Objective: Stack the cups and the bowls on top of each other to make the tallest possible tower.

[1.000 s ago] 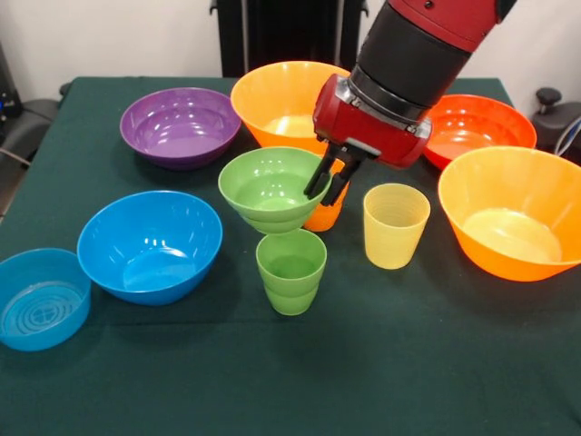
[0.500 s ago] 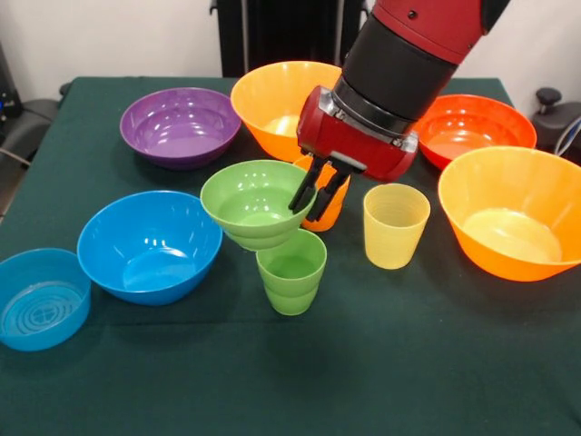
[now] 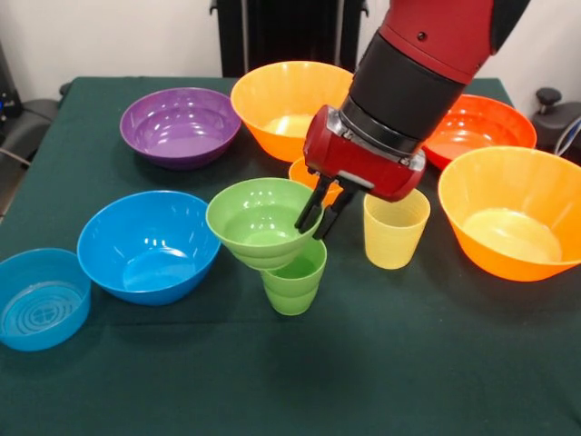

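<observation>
My claw [image 3: 318,214] pinches the rim of the small green bowl [image 3: 259,221] and holds it tilted, its bottom touching the green cup [image 3: 292,277] on the worktop [image 3: 381,363]. The cup is my tower's base, so the bowl must sit flat on it.

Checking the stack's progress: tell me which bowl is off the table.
The small green bowl, pinched at its rim by the gripper and tilted over the green cup; every other bowl sits on the cloth.

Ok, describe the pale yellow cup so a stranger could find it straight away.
Start at the big orange bowl on the picture's right. Just left of it stands the pale yellow cup, beside the gripper. It is ribbed, upright, empty, and the only yellow piece.
</observation>
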Robot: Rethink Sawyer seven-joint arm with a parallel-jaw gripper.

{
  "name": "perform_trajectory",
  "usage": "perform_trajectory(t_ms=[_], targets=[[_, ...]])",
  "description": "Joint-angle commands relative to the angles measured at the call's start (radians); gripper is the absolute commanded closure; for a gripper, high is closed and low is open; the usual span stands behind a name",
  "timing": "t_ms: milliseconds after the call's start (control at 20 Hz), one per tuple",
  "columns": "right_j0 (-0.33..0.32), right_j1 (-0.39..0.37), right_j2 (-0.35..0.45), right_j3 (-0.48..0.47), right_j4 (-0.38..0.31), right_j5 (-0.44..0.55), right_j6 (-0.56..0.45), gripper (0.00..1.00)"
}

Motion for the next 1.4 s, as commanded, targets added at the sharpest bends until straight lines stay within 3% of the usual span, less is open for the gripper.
perform_trajectory(t_ms=[50,200,1400], targets=[[-0.006,0.068,0.068,-0.083,0.017,0.096,0.111,1.00],[-0.010,0.074,0.064,-0.103,0.019,0.110,0.111,1.00],[0.008,0.023,0.060,0.023,0.019,0.056,0.147,1.00]])
